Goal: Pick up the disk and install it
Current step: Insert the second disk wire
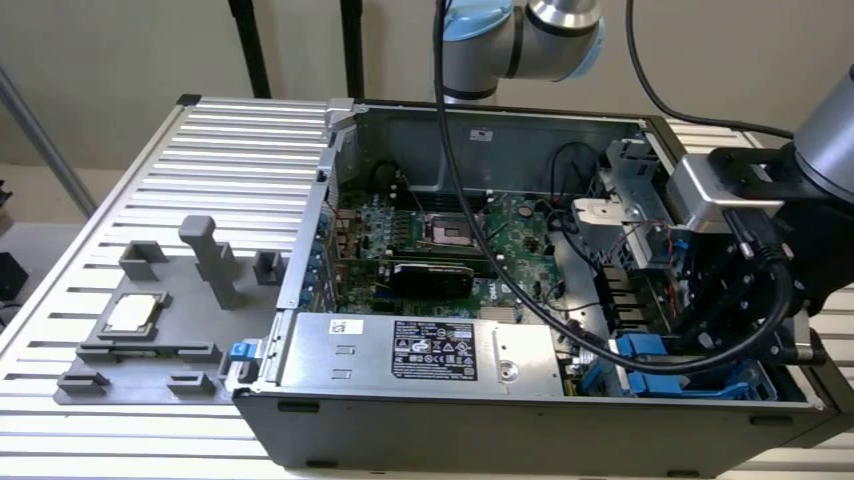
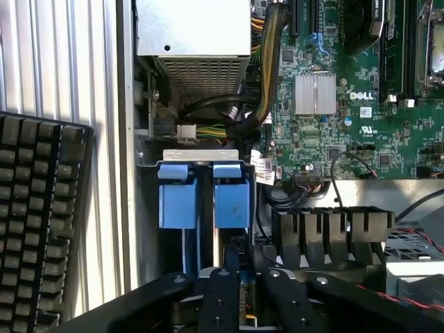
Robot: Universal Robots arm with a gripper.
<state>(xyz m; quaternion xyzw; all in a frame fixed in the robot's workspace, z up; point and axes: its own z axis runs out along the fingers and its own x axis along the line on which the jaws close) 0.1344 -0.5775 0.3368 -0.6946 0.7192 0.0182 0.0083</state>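
Wrist view, nearest the camera: the gripper (image 2: 241,277) reached down into the drive bay (image 2: 201,208), its black fingers (image 2: 220,295) drawn close together on the upper edge of the disk (image 2: 241,305), of which only a thin strip showed between them. Just beyond the fingers, two bright blue carrier tabs (image 2: 231,196) stood side by side in the bay under a silver bracket (image 2: 201,155). Beside the bay, a row of black slotted guides (image 2: 333,232) lined the case floor. Farther on lay the green motherboard (image 2: 347,104) with a small silver heatsink (image 2: 315,93), and a bundle of sleeved cables (image 2: 267,62) ran to the silver power supply (image 2: 193,35). Outside the case wall, a black keyboard (image 2: 35,222) rested on the slatted table (image 2: 62,62).

Exterior view: the open computer case (image 1: 534,420) sat on the slatted table (image 1: 240,130), holding the motherboard (image 1: 441,230), the power supply (image 1: 414,350) with its black label, and blue drive frames (image 1: 654,350) at the corner where the arm (image 1: 761,260) descended. At the exterior view's left, a grey fixture tray (image 1: 147,340) carried a square silver chip (image 1: 134,312).
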